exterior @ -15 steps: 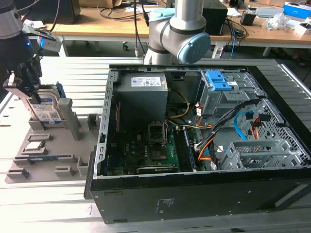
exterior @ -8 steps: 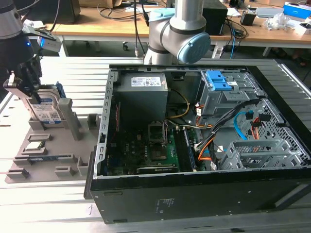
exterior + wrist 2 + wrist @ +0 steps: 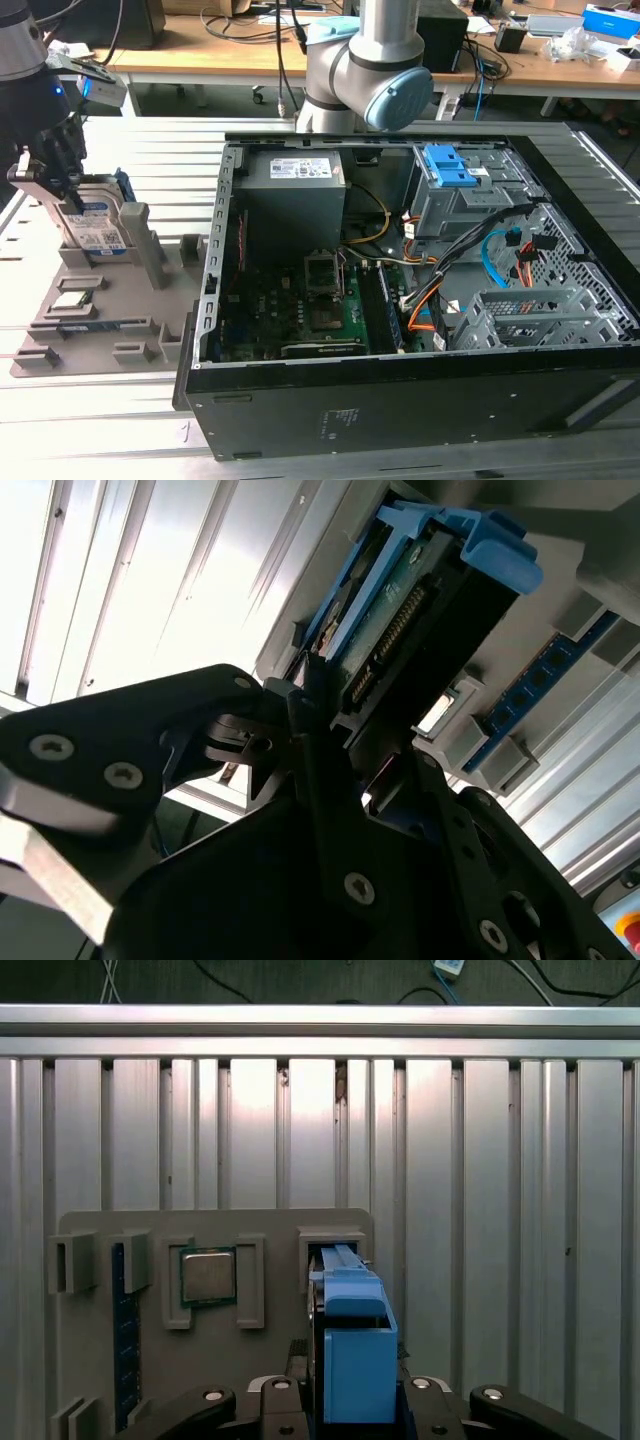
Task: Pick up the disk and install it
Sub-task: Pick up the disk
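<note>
End effector (image 3: 55, 192) astride disk (image 3: 92, 228), upright in grey fixture tray (image 3: 100, 335) by table (image 3: 160, 150) edge, exterior view's left. Clamped or not: cannot tell. Disk unlifted, install not yet done.

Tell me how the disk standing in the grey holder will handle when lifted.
The disk looks rigid, a metal body in a blue plastic carrier. Standing on edge in the grey holder, it may tip if nudged sideways. Its exposed connector pins in the second wrist view are probably fragile.
</note>
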Controlling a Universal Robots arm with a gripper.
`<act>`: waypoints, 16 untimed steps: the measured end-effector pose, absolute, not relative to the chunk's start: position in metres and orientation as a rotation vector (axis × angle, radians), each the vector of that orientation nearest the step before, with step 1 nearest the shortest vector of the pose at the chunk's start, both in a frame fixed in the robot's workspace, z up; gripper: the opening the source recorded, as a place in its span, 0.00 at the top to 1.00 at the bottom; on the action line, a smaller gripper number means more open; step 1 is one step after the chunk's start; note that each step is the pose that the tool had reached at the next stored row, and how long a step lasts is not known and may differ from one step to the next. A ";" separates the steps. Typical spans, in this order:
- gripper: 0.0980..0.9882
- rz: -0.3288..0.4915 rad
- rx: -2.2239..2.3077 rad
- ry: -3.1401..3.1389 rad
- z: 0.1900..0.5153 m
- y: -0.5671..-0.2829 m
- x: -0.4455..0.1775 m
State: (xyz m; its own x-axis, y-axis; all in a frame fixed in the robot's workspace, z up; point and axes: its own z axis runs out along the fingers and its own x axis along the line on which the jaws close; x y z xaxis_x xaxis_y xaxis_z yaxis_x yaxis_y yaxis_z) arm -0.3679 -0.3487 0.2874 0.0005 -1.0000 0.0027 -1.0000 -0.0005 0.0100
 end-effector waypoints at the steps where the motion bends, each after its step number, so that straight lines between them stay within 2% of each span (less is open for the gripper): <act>1: 0.70 -0.008 2.216 -2.214 0.287 -0.349 -0.368; 8: 0.70 -0.007 2.215 -2.214 0.294 -0.348 -0.368; 16: 0.70 -0.006 2.215 -2.213 0.319 -0.344 -0.368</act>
